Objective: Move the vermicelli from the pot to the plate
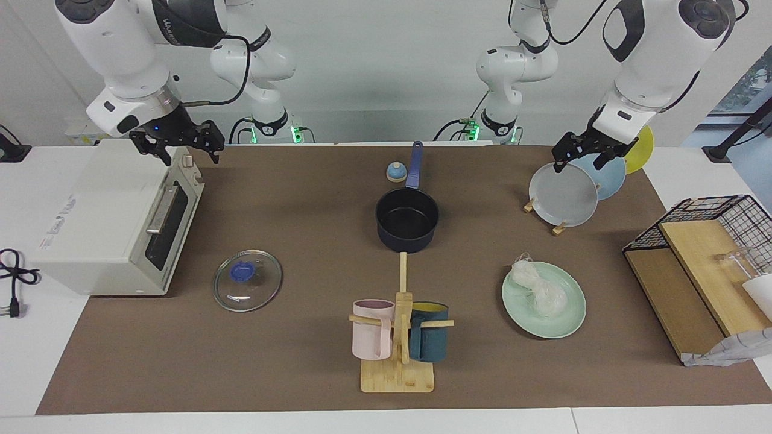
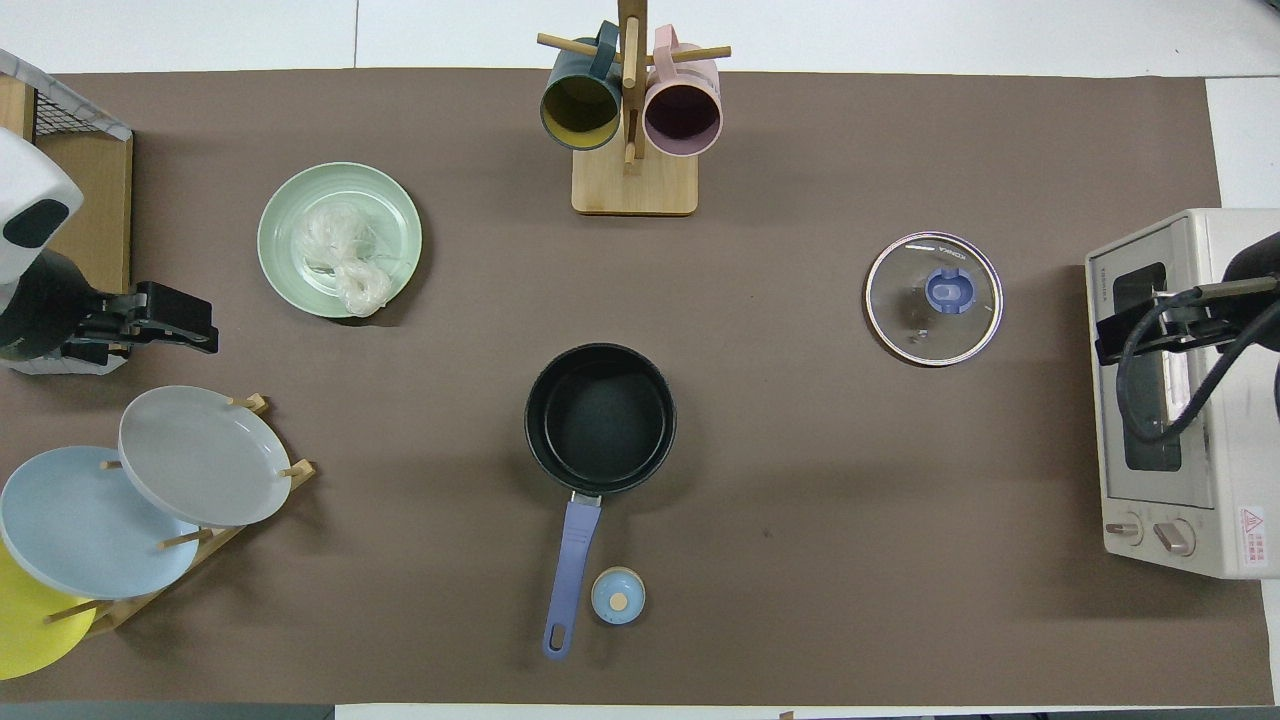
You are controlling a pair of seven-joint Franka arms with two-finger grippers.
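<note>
Near the robots' edge, mid-table: small blue knob (image 2: 618,595) lying beside the pot's long blue handle.

Pot (image 1: 407,220) at table centre, upright, black inside bare, handle pointing toward the robots, 6 o'clock in the overhead view.

Plate rack (image 2: 200,530) toward the left arm's end, 8 o'clock from the pot in the overhead view, holding a grey plate (image 1: 563,195), a light blue plate (image 2: 80,520) and a yellow plate (image 2: 25,625) on edge.

Left gripper (image 1: 582,158) raised in the air over the rack in the facing view, fingers apart, nothing between them.

Right gripper (image 1: 179,143) hangs over the top corner of the toaster oven (image 1: 108,220) at the right arm's end, fingers apart, holding nothing. This arm waits.

Glass lid (image 2: 933,298) with blue knob flat on the mat, farther out than the pot, just in front of the oven door.

Plate (image 1: 567,316), mint green, at 10 o'clock from the pot in the overhead view. Vermicelli (image 1: 538,288) lies on it, touching no gripper.

Mug tree (image 1: 399,337) farthest out, 12 o'clock from the pot, with a pink mug (image 1: 371,328) and a dark teal mug (image 1: 429,339) hung on its pegs
</note>
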